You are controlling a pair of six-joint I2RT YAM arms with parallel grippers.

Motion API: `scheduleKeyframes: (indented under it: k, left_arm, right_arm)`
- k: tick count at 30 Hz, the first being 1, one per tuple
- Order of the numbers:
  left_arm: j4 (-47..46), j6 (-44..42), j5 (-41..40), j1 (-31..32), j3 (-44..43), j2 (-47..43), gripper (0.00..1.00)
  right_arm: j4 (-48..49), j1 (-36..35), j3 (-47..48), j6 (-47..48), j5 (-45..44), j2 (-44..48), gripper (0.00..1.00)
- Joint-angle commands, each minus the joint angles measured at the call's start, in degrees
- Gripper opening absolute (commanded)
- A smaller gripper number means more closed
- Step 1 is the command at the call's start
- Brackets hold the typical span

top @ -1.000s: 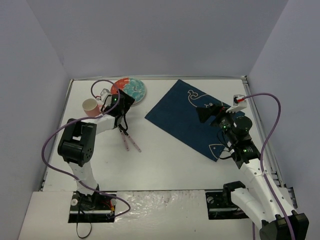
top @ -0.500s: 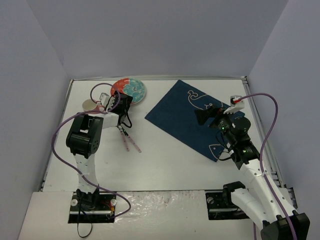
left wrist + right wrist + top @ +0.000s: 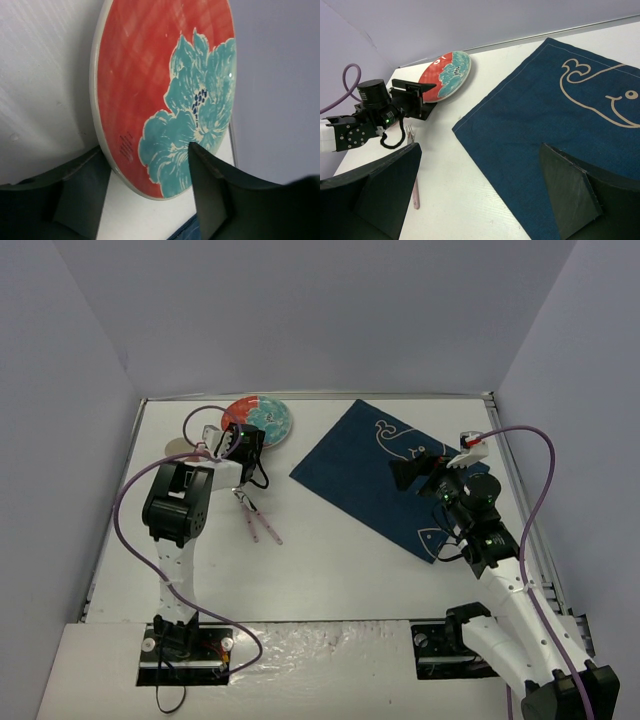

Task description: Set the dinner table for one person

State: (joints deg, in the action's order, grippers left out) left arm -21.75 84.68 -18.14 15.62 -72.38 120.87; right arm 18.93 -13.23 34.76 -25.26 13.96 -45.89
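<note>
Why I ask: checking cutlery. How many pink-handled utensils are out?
2: a left utensil and a right utensil, side by side on the table; others may be hidden.

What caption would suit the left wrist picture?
Left gripper poised astride the rim of a red plate painted with a teal flower.

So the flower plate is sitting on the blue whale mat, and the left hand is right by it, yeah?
Not quite. The flower plate isn't on the blue whale mat; it sits on the bare white table, left of the mat and apart from it, as the top view shows. The left hand is right by it.
</note>
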Motion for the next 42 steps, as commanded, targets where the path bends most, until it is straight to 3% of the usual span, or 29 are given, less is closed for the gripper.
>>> scheduleKeyframes:
  k: [1, 7, 9, 10, 12, 30, 35, 42]
  left_arm:
    - [-0.5, 2.4, -1.1, -0.5, -2.2, 0.2, 0.50]
    - [-1.4, 4.2, -1.3, -0.5, -1.6, 0.9, 0.30]
    - [-1.8, 4.4, -1.2, -0.5, -1.5, 0.7, 0.18]
    - [-2.0, 4.4, -0.5, -0.6, -1.3, 0.5, 0.08]
    - [-2.9, 4.4, 0.1, -0.6, -0.7, -0.6, 0.01]
    - [-11.8, -0.6, 7.0, -0.6, 6.0, -16.5, 0.00]
    - [-12.9, -2.4, 11.0, -0.6, 6.1, -20.5, 0.00]
    - [-14.1, -5.6, 23.3, 0.1, 3.6, -23.2, 0.00]
  right_arm:
    - [3.3, -0.4, 2.1, 0.6, -0.3, 1.0, 1.00]
    - [3.1, -0.4, 2.2, 0.6, -0.2, 1.0, 1.00]
    - [3.0, -0.4, 2.2, 0.6, -0.1, 1.1, 1.00]
    - [3.0, -0.4, 2.1, 0.6, 0.2, 1.1, 1.00]
    - [2.9, -0.4, 2.1, 0.6, 0.3, 1.2, 1.00]
    - [0.7, -0.3, 2.6, 0.4, 1.7, 2.6, 1.00]
    - [-0.3, -0.3, 2.7, 0.3, 1.7, 3.8, 1.00]
    - [-1.9, -0.3, 3.7, 1.2, 1.3, 5.1, 1.00]
